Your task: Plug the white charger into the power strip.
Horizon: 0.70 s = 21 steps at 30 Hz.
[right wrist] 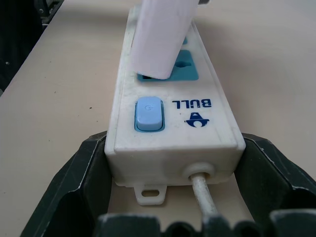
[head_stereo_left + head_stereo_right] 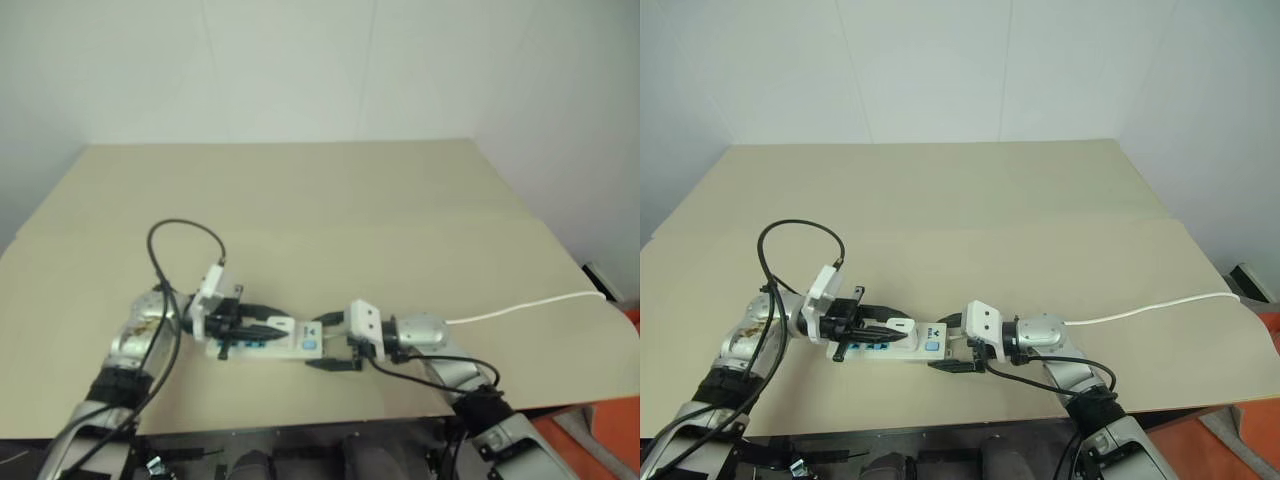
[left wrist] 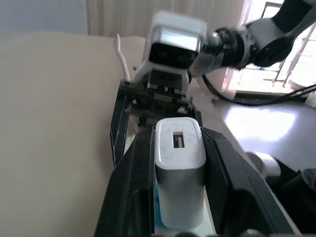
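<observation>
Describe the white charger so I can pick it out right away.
Find the power strip lying near the front edge of the tan table, between the two arms. The white charger is the small boxy block over it, pinched by the left gripper. It is far shorter than the strip.

A pale beige table carries the power strip, which lies flat near its front edge, its thin white cable trailing across the surface toward the right edge.
</observation>
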Available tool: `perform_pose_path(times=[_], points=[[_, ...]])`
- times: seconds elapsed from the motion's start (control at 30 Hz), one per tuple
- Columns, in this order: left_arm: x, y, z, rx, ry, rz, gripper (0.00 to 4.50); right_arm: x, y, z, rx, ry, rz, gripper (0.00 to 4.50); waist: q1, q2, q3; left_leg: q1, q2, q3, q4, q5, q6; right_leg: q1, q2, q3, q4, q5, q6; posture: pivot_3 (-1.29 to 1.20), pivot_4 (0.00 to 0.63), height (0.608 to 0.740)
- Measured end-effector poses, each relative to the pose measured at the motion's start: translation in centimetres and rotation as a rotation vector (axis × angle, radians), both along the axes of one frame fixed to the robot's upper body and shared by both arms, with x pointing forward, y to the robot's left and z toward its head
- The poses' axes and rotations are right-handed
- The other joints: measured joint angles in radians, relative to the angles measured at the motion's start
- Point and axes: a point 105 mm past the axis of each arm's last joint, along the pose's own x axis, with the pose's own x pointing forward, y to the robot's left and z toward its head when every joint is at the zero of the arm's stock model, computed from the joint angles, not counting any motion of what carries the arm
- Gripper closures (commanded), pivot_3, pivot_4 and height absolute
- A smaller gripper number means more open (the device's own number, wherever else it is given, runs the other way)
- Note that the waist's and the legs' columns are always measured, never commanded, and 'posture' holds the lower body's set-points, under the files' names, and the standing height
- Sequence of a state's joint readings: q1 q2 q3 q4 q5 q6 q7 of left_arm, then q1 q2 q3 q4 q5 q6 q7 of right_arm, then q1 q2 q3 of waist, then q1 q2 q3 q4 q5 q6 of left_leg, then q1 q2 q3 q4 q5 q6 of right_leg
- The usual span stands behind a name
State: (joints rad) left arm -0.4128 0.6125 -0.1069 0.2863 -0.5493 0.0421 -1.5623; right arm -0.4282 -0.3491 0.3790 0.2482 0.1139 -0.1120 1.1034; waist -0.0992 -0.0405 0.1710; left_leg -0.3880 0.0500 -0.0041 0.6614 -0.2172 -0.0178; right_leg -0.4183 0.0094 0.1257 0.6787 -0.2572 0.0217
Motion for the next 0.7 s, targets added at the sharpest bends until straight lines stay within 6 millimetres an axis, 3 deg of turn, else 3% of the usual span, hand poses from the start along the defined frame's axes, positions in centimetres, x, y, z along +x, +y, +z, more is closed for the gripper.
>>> perform_pose_path(times=[0.7], points=[[-1.1, -0.1, -1.1, 0.031, -0.153, 0.036, 3.48, 0.0, 0.0, -0.2, -0.004, -0.008, -0.005, 1.10, 0.001, 0.002, -0.005, 0.009, 0.000, 0.001, -0.002, 0.000, 0.000, 0.008, 0.000, 0.000, -0.003, -0.001, -0.001, 0.00, 0.150, 0.740]])
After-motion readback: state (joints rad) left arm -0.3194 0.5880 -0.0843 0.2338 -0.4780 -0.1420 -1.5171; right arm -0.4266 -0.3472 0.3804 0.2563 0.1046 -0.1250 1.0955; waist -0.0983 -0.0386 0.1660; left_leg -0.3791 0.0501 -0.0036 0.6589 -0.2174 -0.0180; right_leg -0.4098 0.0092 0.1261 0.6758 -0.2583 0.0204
